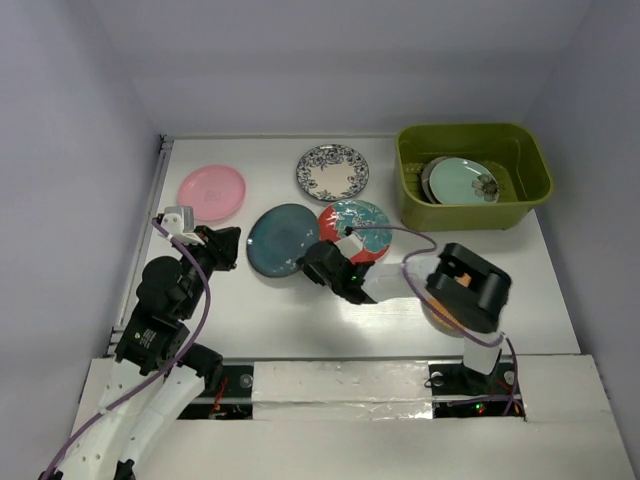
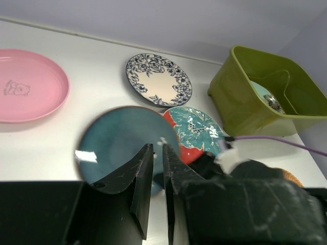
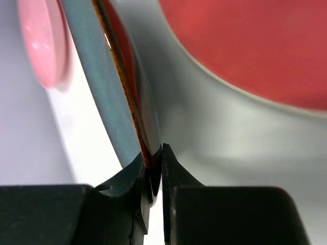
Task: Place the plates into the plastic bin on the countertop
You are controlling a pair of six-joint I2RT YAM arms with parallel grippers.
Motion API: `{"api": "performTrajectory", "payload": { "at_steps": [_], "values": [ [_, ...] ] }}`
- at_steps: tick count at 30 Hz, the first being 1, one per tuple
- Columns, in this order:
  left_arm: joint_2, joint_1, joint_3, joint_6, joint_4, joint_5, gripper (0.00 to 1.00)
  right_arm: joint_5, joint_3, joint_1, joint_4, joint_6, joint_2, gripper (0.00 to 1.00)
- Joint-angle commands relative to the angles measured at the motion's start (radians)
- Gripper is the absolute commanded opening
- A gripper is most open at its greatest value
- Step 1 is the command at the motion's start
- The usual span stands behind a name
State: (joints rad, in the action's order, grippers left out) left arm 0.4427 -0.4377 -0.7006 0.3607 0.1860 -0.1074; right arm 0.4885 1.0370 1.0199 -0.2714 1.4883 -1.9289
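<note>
Right tool (image 3: 153, 164) grips dark teal plate (image 3: 86, 76) rim; pink plate (image 2: 30, 76): small drawing.

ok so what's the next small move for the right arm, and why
Probably a short lift straight up. The right gripper looks closed on the rim of the dark teal plate, and the red plate lies close beside it. Raising the plate clear first should avoid dragging it before any swing toward the plastic bin.

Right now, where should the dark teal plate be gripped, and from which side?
The dark teal plate is wide and shallow, so take its thin rim at the near-right edge, beside the red plate, coming from the right; the right gripper pinches there.
</note>
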Motion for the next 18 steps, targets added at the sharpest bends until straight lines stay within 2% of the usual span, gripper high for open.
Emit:
{"api": "performTrajectory", "payload": {
  "at_steps": [1, 3, 4, 5, 6, 8, 9, 11, 12, 13, 14, 15, 16, 18],
  "values": [
    [-0.01, -0.006, -0.037, 0.003, -0.022, -0.024, 0.11, 0.136, -0.063, 0.025, 0.001, -0.172, 0.243, 0.0],
    [-0.01, -0.006, -0.037, 0.004, -0.02, -0.037, 0.11, 0.204, -0.121, 0.025, 0.008, -0.265, 0.429, 0.0],
    [-0.01, -0.006, -0.037, 0.006, -0.02, -0.038, 0.11, 0.216, -0.123, 0.007, 0.043, -0.395, 0.491, 0.0],
    [-0.009, -0.006, -0.036, 0.007, -0.022, -0.04, 0.11, 0.222, -0.115, -0.01, 0.079, -0.448, 0.549, 0.0],
    [-0.009, -0.006, -0.034, 0.007, -0.022, -0.044, 0.11, 0.219, -0.094, -0.065, 0.112, -0.497, 0.661, 0.0],
    [-0.01, -0.006, -0.034, 0.006, -0.02, -0.049, 0.11, 0.179, -0.086, -0.153, 0.178, -0.609, 0.769, 0.0],
    [-0.012, -0.006, -0.034, 0.007, -0.022, -0.052, 0.11, 0.145, -0.091, -0.258, 0.184, -0.638, 0.822, 0.0],
    [-0.018, -0.006, -0.033, 0.007, -0.019, -0.055, 0.11, 0.101, -0.11, -0.384, 0.202, -0.707, 0.964, 0.0],
    [-0.018, -0.006, -0.033, 0.006, -0.019, -0.055, 0.11, 0.031, -0.111, -0.45, 0.208, -0.727, 0.999, 0.0],
    [-0.019, -0.006, -0.031, 0.007, -0.019, -0.054, 0.12, -0.035, -0.086, -0.595, 0.234, -0.779, 1.033, 0.0],
    [-0.018, -0.006, -0.031, 0.006, -0.02, -0.051, 0.12, -0.074, -0.06, -0.66, 0.266, -0.787, 1.035, 0.0],
    [-0.016, -0.006, -0.03, 0.006, -0.023, -0.045, 0.12, -0.153, -0.04, -0.72, 0.268, -0.804, 1.032, 0.0],
    [-0.016, -0.006, -0.03, 0.006, -0.025, -0.044, 0.12, -0.221, -0.019, -0.844, 0.332, -0.847, 1.018, 0.0],
    [-0.018, -0.006, -0.03, 0.006, -0.026, -0.048, 0.12, -0.377, 0.076, -0.953, 0.4, -0.85, 0.946, 0.0]
  ]
}}
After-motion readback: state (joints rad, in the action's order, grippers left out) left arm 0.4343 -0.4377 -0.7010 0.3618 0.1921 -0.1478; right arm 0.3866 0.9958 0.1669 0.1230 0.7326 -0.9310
